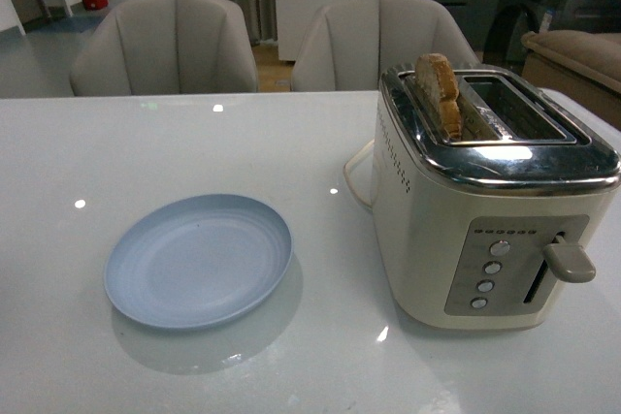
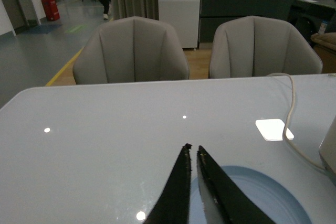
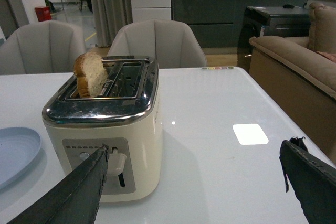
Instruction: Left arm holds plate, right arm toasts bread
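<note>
The pale-blue plate (image 1: 199, 259) lies flat on the white table, left of the cream toaster (image 1: 485, 201). A slice of brown bread (image 1: 439, 92) stands up out of the toaster's left slot; it also shows in the right wrist view (image 3: 90, 74). My left gripper (image 2: 192, 149) is shut and empty, its black tips short of the plate. My right gripper (image 3: 197, 150) is wide open and empty, low over the table in front of the toaster (image 3: 105, 124). No gripper shows in the front view.
The toaster's lever (image 1: 571, 261) is up. Its white cord (image 2: 290, 114) runs across the table behind it. Two grey chairs (image 1: 175, 46) stand at the table's far side. A sofa (image 3: 294, 66) is off the table's right edge.
</note>
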